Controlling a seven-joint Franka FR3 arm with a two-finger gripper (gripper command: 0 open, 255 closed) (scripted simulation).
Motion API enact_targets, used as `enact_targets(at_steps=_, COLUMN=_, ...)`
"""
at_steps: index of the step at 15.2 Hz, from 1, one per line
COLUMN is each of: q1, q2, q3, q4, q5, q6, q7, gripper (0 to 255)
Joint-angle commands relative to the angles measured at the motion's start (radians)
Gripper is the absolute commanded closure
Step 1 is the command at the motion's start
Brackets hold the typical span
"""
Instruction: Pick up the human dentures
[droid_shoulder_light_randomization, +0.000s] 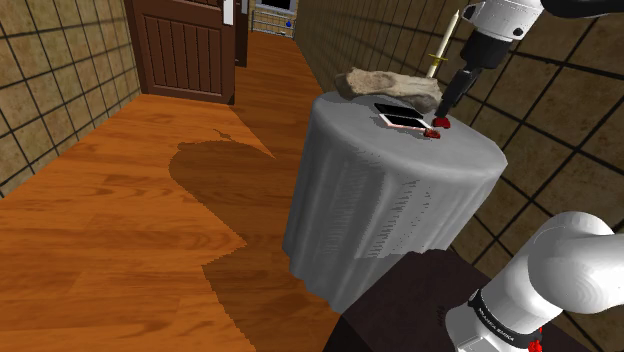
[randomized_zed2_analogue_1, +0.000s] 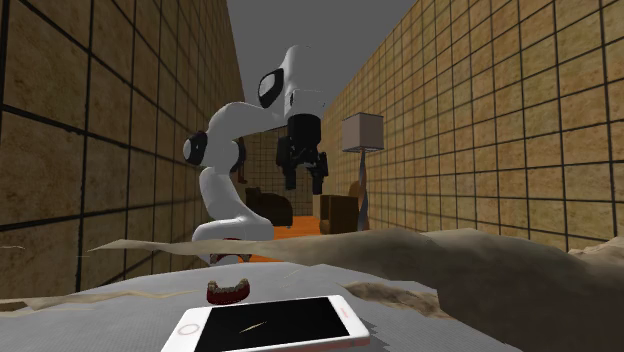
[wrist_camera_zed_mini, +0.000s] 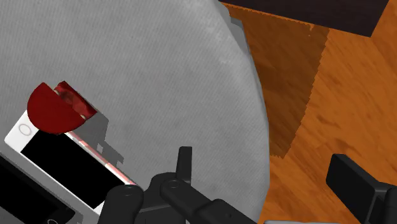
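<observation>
We see a round table (droid_shoulder_light_randomization: 400, 200) under a grey cloth. The black gripper (droid_shoulder_light_randomization: 447, 108) hangs above the table's edge, its two fingers (wrist_camera_zed_mini: 184, 162) apart, holding nothing. A white phone (droid_shoulder_light_randomization: 403, 120) lies flat near that edge. The small red false teeth (droid_shoulder_light_randomization: 435, 130) sit just beside the phone's short end.

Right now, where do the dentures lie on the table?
In the shoulder view, the dark red dentures lie on the grey-draped table, at the right end of the white phone, below and well off to the side of the open claw.
</observation>
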Motion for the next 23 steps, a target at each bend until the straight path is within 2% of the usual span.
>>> enact_targets(at_steps=1, q1=0.000, q2=0.000, q3=0.000, q4=0.000, q5=0.000, q6=0.000, q7=0.000, gripper=0)
enact_targets(at_steps=9, q1=0.030, q2=0.078, q3=-0.243, q4=0.008, q5=-0.110, q6=0.052, q7=-0.414, gripper=0)
enact_targets(at_steps=17, q1=0.089, q2=0.292, q3=-0.479, q4=0.140, q5=-0.156, q6=0.119, q7=-0.831, gripper=0)
enact_targets(at_steps=18, q1=0.095, q2=0.314, q3=-0.498, q4=0.156, q5=-0.155, q6=0.124, q7=-0.866, gripper=0)
enact_targets(at_steps=23, q1=0.091, q2=0.311, q3=-0.507, q4=0.087, q5=-0.163, q6=0.190, q7=-0.861, gripper=0)
